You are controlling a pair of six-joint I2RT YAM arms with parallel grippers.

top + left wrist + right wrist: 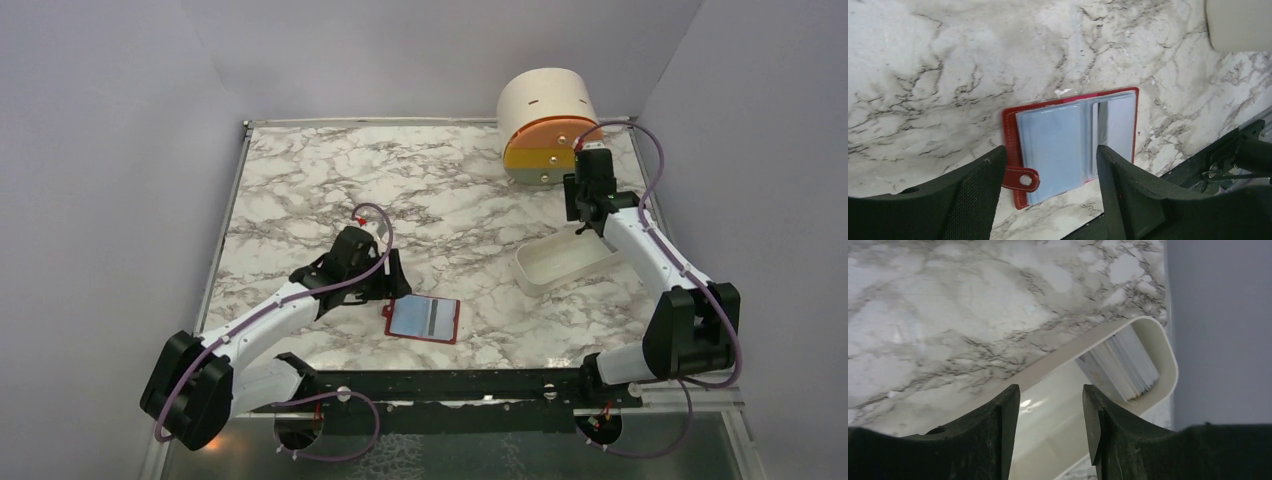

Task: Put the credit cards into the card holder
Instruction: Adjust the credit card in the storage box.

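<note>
Standing wide apart, the two fingers of the left gripper (1050, 149) are held with nothing between them, just above the card holder (1073, 142). The card holder is laid open and flat on the marble table (300, 180), near its front edge, with bluish clear pockets shown inside a red border and its snap tab (1020, 177) turned towards the left finger. The fingers of the right gripper (1051, 387) are likewise parted and empty, and are held over a white tray (1158, 340) at the right of the table. The credit cards (1120, 362) are seen as a pale stack leaned on edge at the tray's far end. A round drawer unit (545, 110) is placed behind the tray, at the back right corner.
</note>
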